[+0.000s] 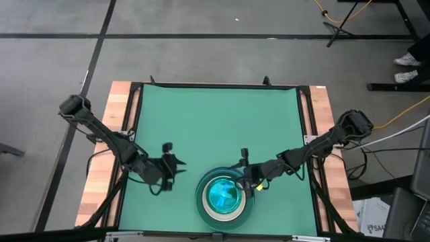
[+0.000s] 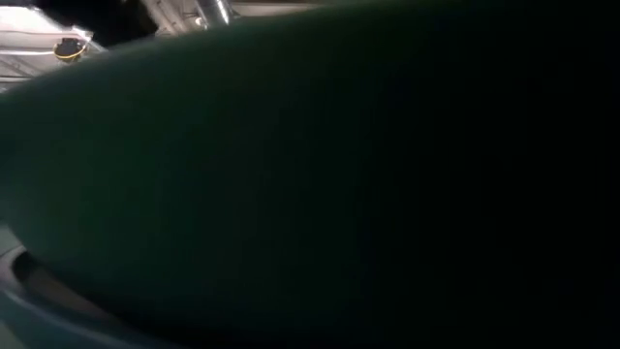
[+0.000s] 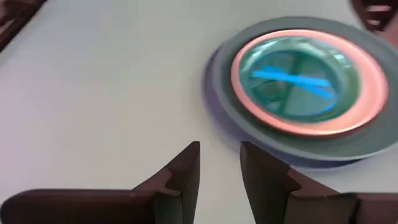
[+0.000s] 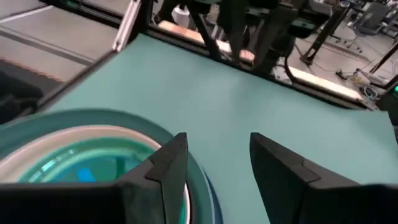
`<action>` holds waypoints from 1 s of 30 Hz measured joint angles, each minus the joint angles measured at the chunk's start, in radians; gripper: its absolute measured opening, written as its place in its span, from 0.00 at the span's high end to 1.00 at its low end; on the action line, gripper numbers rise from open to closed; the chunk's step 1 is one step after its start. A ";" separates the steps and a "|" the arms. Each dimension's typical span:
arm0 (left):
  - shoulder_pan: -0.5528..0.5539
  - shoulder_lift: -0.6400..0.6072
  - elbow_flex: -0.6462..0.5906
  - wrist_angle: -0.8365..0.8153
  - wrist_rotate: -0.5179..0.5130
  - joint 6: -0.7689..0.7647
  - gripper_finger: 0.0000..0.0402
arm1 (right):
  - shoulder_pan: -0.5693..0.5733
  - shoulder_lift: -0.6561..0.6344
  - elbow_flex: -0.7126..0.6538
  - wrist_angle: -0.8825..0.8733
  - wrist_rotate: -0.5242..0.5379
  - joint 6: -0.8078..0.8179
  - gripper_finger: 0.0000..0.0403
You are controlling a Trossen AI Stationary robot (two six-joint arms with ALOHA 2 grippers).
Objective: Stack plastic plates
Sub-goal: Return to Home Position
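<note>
**One stack, two empty end effectors**

You have one stack of plastic plates (image 1: 225, 196) on the green tabletop (image 1: 215, 114), with a translucent cyan plate (image 1: 224, 195) on top. The left end effector (image 3: 219, 149) is released, beside the stack. The right end effector (image 4: 217, 140) is also released, at its rim.

Left arm (image 1: 107, 138) and right arm (image 1: 316, 144): dark, slender links are joined by bulkier joints. Left gripper (image 3: 219, 149) and right gripper (image 4: 217, 140) are each formed by two dark, tapered fingers (image 4: 283, 168).
</note>
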 joint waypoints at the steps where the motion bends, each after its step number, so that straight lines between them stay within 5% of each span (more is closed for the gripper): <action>1: -0.001 -0.028 -0.035 0.001 -0.017 -0.022 0.73 | -0.006 0.000 -0.009 0.006 -0.008 0.003 0.58; 8: -0.017 -0.194 -0.218 0.100 -0.070 -0.079 0.73 | -0.059 -0.001 -0.083 0.102 -0.019 0.014 0.58; 19: 0.044 -0.242 -0.336 0.079 -0.155 0.004 0.74 | -0.282 -0.001 -0.178 0.229 -0.235 0.102 0.58; 30: 0.349 -0.562 -0.571 0.328 0.282 0.292 0.88 | -0.448 -0.002 -0.178 0.360 -0.478 0.147 0.65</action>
